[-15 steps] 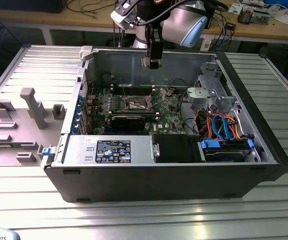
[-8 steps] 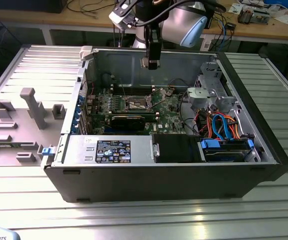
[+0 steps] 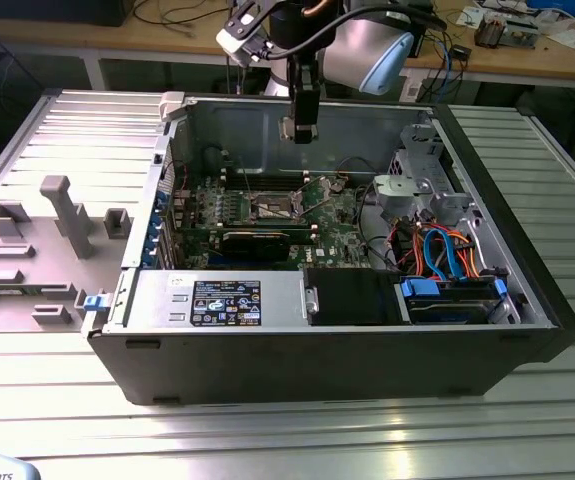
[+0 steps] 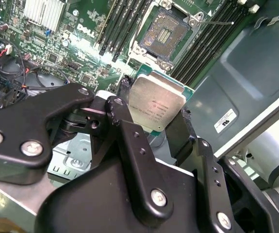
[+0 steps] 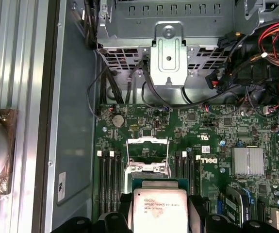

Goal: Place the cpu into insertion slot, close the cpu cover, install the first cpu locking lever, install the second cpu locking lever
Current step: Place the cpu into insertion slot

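Note:
My gripper (image 3: 302, 128) hangs inside the open computer case, above the green motherboard, shut on the cpu (image 4: 156, 108). The chip is a flat silver-grey square, pinched at two opposite edges by the black fingers (image 4: 124, 126). In the first wrist view the cpu (image 5: 158, 209) sits just short of the insertion slot (image 5: 146, 170) and hides part of it. The cpu cover (image 5: 148, 148), a thin silvery frame, stands raised over the slot. In the second wrist view the insertion slot (image 4: 166, 31) shows its dark centre uncovered, with a thin wire lever (image 4: 217, 22) swung out beside it. In the exterior view the slot (image 3: 272, 207) lies below and a little to the left of the gripper.
Memory slots (image 5: 107, 170) flank the socket. A black graphics card (image 3: 257, 242) lies in front of it, a metal drive cage (image 3: 422, 190) and orange and blue cables (image 3: 447, 255) to the exterior view's right. A grey fixture tray (image 3: 37, 240) sits outside the case on the left.

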### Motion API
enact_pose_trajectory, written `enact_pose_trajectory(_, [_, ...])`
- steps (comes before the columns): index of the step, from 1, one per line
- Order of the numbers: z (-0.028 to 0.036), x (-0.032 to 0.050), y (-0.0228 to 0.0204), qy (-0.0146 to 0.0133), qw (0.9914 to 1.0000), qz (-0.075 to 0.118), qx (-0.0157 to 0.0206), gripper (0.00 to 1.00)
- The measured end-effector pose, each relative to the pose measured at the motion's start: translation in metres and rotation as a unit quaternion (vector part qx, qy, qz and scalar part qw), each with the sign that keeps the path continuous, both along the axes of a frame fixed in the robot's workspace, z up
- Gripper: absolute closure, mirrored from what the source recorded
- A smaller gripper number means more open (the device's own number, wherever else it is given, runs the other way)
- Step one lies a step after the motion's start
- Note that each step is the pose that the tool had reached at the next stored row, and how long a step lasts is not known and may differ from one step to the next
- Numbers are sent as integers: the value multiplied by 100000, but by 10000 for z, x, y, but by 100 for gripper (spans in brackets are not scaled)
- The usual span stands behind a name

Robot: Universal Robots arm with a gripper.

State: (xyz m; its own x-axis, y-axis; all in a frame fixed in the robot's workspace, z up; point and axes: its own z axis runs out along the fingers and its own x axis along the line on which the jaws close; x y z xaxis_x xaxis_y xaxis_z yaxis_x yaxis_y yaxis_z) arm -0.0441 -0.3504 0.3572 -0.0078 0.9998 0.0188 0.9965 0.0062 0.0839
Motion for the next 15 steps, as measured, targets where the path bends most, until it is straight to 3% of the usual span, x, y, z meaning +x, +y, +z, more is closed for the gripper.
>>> enact_pose_trajectory(2, [-2,0,0,-5,100000,-308,7,46])
enact_pose_trajectory(3, [-11,0,0,-2,99979,-2035,2,46])
enact_pose_trajectory(6, [-99,-1,0,-3,99965,-2642,5,46])
enact_pose_trajectory(13, [-265,-1,0,-1,99970,-2465,-1,46])
enact_pose_trajectory(15, [-269,-1,0,6,99970,-2461,-9,46])
